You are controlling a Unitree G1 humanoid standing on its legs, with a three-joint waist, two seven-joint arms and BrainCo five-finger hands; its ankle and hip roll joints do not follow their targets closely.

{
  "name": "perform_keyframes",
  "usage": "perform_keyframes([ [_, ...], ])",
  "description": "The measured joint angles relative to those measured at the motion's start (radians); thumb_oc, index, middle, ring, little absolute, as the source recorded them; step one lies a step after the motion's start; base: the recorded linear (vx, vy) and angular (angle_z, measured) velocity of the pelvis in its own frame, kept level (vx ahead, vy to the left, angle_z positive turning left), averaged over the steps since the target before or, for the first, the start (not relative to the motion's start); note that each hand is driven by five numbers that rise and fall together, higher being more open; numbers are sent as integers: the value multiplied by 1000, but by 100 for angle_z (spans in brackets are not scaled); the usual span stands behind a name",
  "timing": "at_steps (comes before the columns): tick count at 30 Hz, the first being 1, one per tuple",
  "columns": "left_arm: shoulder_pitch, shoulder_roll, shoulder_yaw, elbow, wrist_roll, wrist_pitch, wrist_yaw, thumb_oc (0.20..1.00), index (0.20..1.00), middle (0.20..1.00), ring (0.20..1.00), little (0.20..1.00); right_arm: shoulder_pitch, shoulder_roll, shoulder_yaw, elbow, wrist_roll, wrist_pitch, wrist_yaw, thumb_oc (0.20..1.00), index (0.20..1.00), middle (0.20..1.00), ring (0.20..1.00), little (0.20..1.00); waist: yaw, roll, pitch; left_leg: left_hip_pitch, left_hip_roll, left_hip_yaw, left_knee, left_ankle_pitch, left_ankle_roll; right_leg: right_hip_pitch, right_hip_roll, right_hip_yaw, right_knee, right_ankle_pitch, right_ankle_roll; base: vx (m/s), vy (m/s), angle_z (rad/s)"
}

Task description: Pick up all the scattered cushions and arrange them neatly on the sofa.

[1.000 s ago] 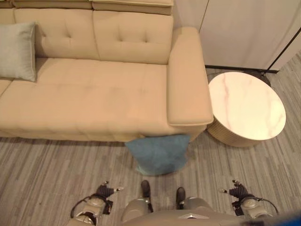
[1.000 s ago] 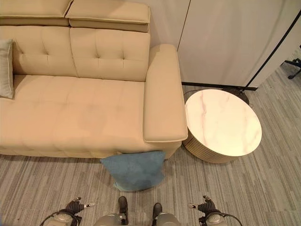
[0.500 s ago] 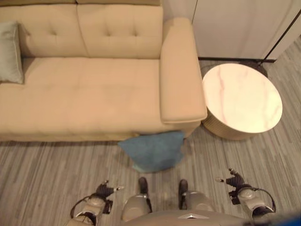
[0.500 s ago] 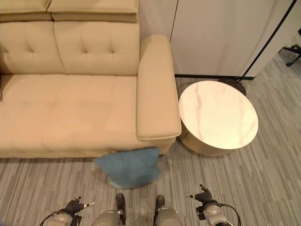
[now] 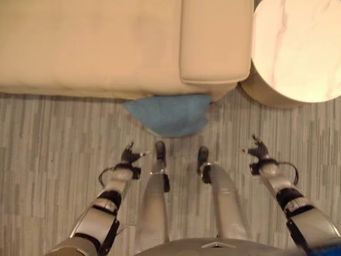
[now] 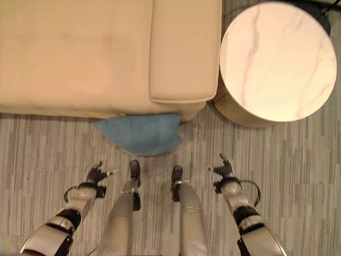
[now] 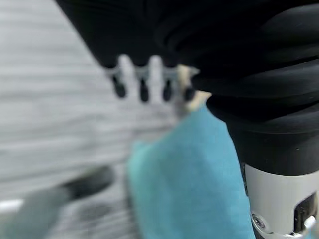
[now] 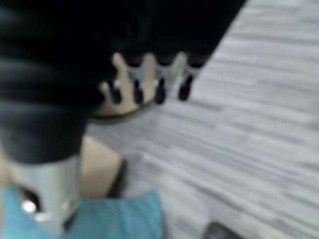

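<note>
I am at the reach-down step for the blue cushion [image 5: 169, 114], which lies on the grey plank floor [image 5: 48, 138] at my twelve o'clock, its far edge tucked against the base of the beige sofa [image 5: 90, 48] under the armrest [image 5: 213, 42]. My left hand [image 5: 129, 156] hangs at about ten o'clock and my right hand [image 5: 259, 152] at about two o'clock, both empty, fingers straight and spread, both short of the cushion and apart from it. The round marble table [image 5: 298, 48] stands just beside the armrest at one o'clock. Next, I judge, both hands must come inward and forward to flank the cushion's near corners, then close on the fabric and lift it clear of the sofa base
</note>
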Motion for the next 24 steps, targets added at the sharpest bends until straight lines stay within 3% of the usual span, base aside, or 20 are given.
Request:
perform_keyframes([
  [2, -87, 15, 2, -6, -30, -10, 35, 1000, 1000, 1000, 1000, 1000, -101, -8, 3, -7, 8, -1, -30, 1000, 1000, 1000, 1000, 1000, -5, 0, 11, -107, -5, -1, 38, 3, 4, -104, -12, 2, 35, 4, -5, -3, 18, 7],
  [9, -233, 92, -19, -20, -73, -21, 86, 1000, 1000, 1000, 1000, 1000, -333, -40, 37, -47, 7, -22, -98, 1000, 1000, 1000, 1000, 1000, 1, 2, 52, -256, -21, -8, 103, -1, 19, -249, -39, 11, 100, -1, -10, 37, 20, 7],
  [19, -295, 142, -47, -38, -75, -22, 101, 1000, 1000, 1000, 1000, 1000, -359, -59, 50, -35, 7, -22, -131, 1000, 1000, 1000, 1000, 1000, 0, 1, 50, -394, -52, -27, 145, -2, 29, -371, -71, 5, 138, -10, -8, 24, 19, 7],
  [24, -351, 168, -117, -24, -74, -18, 75, 1000, 1000, 1000, 1000, 1000, -369, -64, 61, -23, 6, -23, -131, 1000, 1000, 1000, 1000, 1000, -10, -3, 41, -419, -58, -29, 149, -4, 33, -394, -77, 5, 139, -10, -6, 12, 28, 2],
])
